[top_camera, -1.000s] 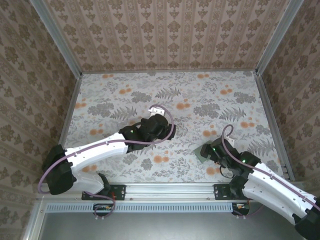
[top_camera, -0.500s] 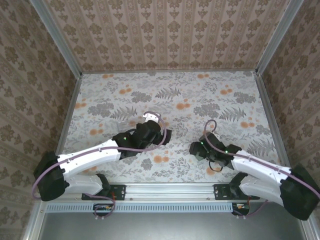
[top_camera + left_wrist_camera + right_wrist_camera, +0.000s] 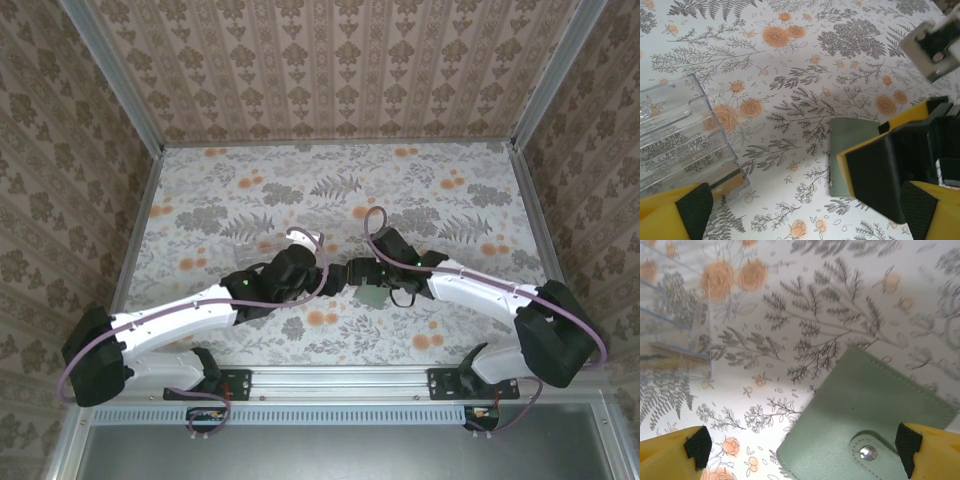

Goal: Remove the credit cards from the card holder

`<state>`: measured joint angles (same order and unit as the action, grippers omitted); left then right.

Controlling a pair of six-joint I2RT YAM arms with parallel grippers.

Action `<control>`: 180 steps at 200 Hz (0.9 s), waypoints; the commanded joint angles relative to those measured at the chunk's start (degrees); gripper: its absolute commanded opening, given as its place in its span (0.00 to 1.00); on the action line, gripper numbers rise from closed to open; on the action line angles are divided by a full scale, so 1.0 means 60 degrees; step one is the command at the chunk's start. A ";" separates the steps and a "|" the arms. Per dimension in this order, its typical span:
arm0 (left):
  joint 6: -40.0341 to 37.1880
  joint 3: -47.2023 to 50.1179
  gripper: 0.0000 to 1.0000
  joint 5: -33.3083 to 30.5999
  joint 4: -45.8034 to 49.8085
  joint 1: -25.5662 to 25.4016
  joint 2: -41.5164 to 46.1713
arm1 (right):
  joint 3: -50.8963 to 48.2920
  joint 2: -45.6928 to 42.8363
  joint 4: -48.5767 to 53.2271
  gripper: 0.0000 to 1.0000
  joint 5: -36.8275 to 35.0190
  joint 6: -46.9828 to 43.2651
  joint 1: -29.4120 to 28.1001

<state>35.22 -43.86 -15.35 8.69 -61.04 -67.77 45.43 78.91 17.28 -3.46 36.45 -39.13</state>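
Grey-green soft card holder [image 3: 865, 425] lies snapped shut; left end effector [image 3: 805, 210] and right end effector [image 3: 801, 447], both spread wide, crowd close over it and could collide.

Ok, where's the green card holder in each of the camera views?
Top external: the card holder lies just below centre, where the two arms meet.
Left wrist: the card holder is right of centre, its right side covered.
Right wrist: the card holder is lower right, its snap showing.
Shared landmark: the clear plastic case, left of the holder in both wrist views.
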 commanded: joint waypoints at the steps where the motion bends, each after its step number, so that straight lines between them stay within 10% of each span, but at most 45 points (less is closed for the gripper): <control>1: 0.0267 -0.0024 1.00 -0.0049 -0.0160 0.0123 0.0079 | 0.0630 -0.0181 0.1947 0.92 -0.1594 -0.0742 -0.0345; 57: 0.0679 0.0692 1.00 0.0085 -0.0438 0.1004 0.1109 | 0.0577 -0.0119 0.2896 0.46 -0.2719 -0.0264 -0.1257; 180: 0.0963 0.1115 1.00 0.0292 -0.0271 0.1343 0.1641 | 0.1521 0.2020 0.2880 0.42 -0.2853 -0.0479 -0.1469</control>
<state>40.38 -37.30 -14.20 7.22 -53.41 -58.63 52.49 90.52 32.10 -17.98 34.41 -47.68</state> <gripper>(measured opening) 0.998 0.414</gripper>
